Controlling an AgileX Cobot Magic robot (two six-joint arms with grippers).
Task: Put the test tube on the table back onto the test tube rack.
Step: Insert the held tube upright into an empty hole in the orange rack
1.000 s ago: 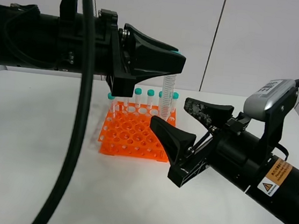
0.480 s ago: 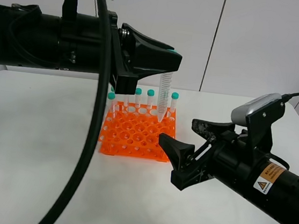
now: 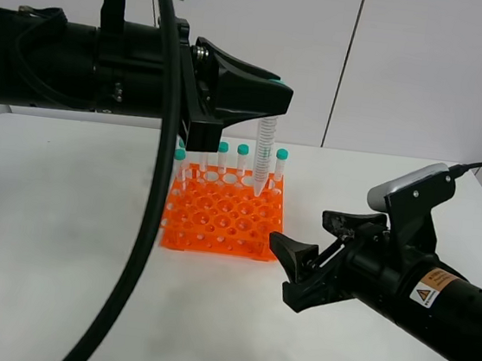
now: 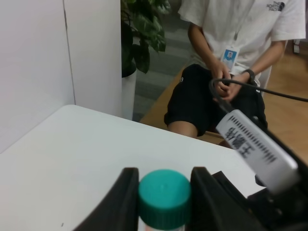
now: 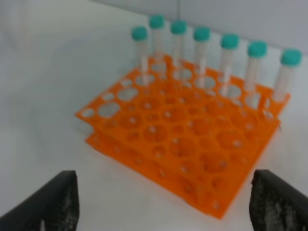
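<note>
The test tube (image 3: pixel 264 157) hangs upright by its teal cap (image 4: pixel 164 192), with my left gripper (image 3: pixel 273 93) shut on the cap. Its conical tip hovers well above the orange test tube rack (image 3: pixel 219 217). In the left wrist view the cap sits squeezed between the two black fingers (image 4: pixel 126 202) of the left gripper (image 4: pixel 164 174). My right gripper (image 3: pixel 303 233) stands open and empty well above the table (image 3: pixel 60 238), right of the rack's front corner. The right wrist view shows the rack (image 5: pixel 183 149) ahead of the wide-apart right gripper (image 5: pixel 168 202).
Several other capped tubes (image 3: pixel 243 150) stand in the rack's back row (image 5: pixel 202 33). A thick black cable (image 3: pixel 136 221) hangs down in front of the left side. A seated person (image 4: pixel 226 72) is beyond the table's far edge.
My right gripper has drawn back to the right and lower, away from the rack, staying open. The left gripper shifted slightly left with the tube, then held still.
</note>
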